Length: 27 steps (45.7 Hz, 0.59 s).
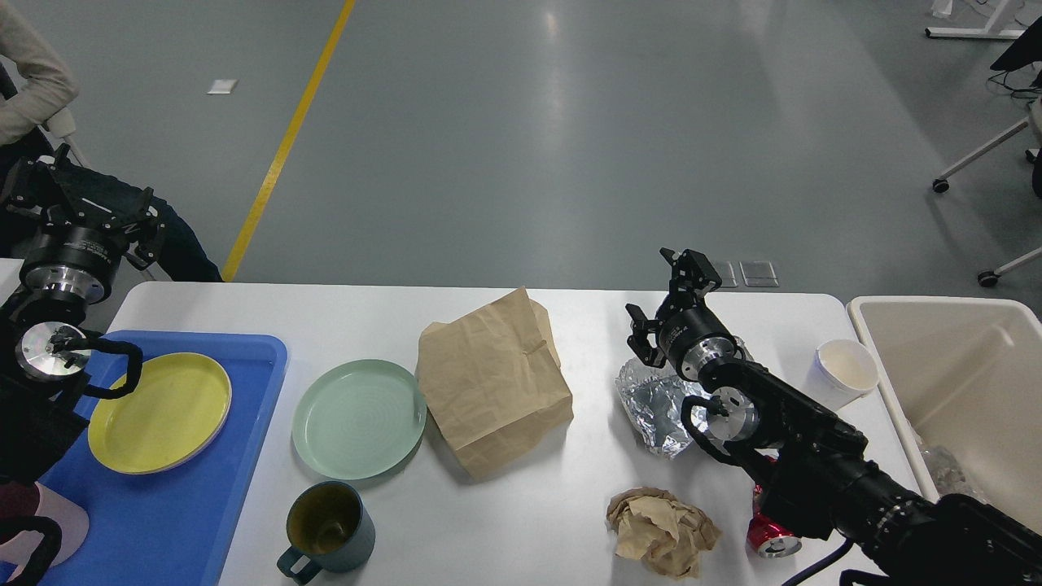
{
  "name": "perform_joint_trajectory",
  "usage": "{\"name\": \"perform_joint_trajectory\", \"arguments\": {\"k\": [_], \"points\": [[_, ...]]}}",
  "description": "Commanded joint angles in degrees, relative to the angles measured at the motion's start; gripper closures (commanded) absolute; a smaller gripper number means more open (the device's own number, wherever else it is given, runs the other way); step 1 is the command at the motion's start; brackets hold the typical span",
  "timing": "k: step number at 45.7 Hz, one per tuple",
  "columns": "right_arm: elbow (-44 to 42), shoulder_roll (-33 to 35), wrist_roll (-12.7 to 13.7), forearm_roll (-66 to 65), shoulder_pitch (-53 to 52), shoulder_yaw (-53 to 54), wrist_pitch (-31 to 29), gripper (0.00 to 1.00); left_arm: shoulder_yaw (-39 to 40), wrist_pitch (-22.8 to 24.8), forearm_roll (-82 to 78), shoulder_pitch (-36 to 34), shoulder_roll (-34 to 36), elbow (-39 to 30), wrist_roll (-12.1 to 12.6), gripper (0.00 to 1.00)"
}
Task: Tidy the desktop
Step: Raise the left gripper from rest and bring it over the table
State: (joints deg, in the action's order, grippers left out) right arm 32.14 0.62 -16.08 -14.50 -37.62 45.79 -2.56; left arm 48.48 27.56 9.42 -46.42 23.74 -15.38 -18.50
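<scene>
The white desktop [342,313] carries a pale green plate [358,418], a dark teal mug [328,527], a brown paper bag [492,382], crumpled foil [655,407], a crumpled brown paper wad [661,531], a white paper cup [843,372] and a red can [769,539] half hidden under my right arm. My right gripper [659,291] hangs open just above and behind the foil, holding nothing. My left gripper [91,189] is open and empty, raised beyond the far left corner of the table.
A blue tray [195,513] at the left holds a yellow plate [159,412] and a pink item [57,521] at its near edge. A cream bin [961,366] stands off the right end with some clear waste inside. A seated person [32,81] is at the far left.
</scene>
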Motion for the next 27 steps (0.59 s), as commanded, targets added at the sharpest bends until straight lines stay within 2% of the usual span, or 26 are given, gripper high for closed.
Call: {"name": "perform_joint_trajectory", "arguments": {"k": [1, 27], "points": [[-0.1, 0.0, 0.0, 0.0, 0.0, 0.0, 0.0, 0.00, -0.1, 0.3, 0.0, 0.2, -0.1, 0.0, -0.2, 0.04], [-0.1, 0.0, 0.0, 0.0, 0.0, 0.0, 0.0, 0.00, -1.1, 0.3, 0.0, 1.1, -1.8, -0.2, 0.1, 0.04]]}}
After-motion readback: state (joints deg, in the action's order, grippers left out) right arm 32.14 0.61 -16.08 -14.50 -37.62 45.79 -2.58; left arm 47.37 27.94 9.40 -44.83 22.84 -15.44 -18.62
